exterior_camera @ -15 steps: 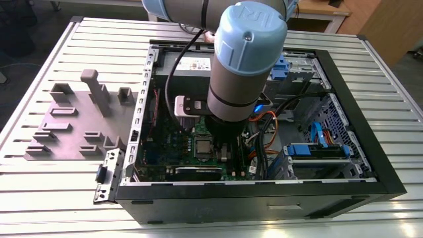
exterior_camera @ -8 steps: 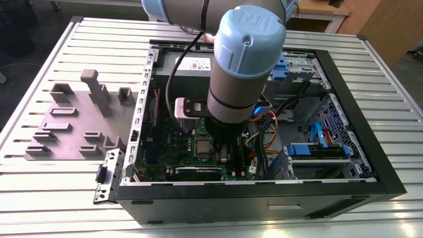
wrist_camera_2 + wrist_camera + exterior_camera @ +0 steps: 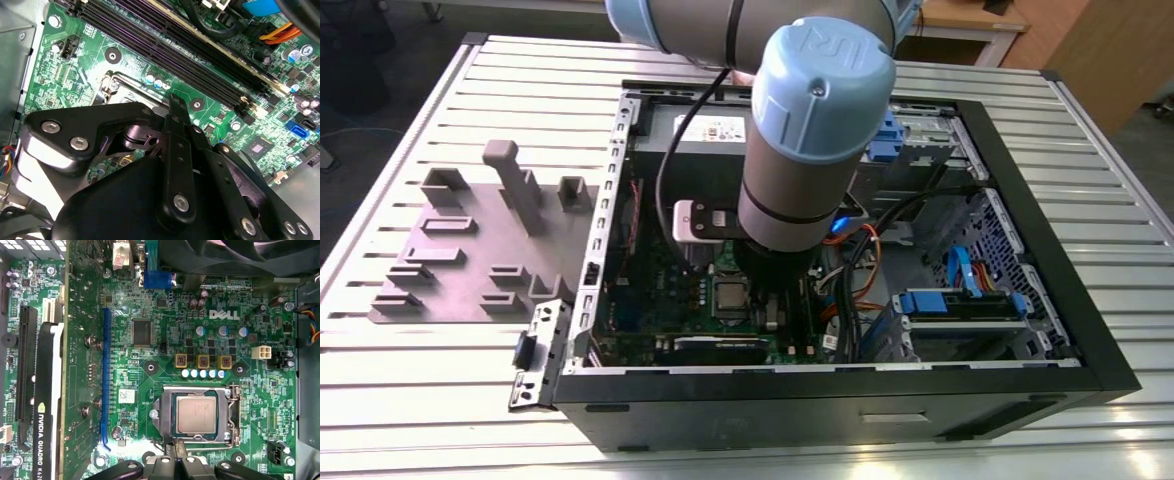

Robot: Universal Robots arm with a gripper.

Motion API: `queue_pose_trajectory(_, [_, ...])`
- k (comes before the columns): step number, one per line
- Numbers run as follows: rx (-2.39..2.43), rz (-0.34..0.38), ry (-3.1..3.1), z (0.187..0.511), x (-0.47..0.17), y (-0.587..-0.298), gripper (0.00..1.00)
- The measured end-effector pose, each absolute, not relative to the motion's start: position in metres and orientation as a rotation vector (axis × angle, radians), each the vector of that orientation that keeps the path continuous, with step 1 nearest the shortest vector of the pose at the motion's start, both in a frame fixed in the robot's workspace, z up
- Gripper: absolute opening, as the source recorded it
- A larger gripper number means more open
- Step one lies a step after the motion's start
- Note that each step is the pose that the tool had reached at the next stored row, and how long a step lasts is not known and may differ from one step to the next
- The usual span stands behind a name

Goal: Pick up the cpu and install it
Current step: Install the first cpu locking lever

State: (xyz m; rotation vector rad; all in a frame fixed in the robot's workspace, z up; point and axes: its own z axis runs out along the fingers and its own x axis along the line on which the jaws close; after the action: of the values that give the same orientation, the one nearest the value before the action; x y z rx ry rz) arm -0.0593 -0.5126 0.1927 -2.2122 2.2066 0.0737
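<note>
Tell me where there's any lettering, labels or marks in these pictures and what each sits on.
White logo lettering: large green circuit board.
White lettering: black expansion card.
Printed white sticker: grey power supply box, too small to read.
Faint engraving: silver-grey square cpu, too small to read.
Raised mark: blue round arm cap.

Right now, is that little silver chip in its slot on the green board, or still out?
In. The cpu lies flat inside the metal socket frame on the green board; the gripper is just beside it.
</note>
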Motion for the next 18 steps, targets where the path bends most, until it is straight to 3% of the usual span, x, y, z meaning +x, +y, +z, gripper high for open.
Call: queue_pose_trajectory(18, [-2.215, 0.074, 2.203, 0.1892, -0.0541, -0.5126, 0.11])
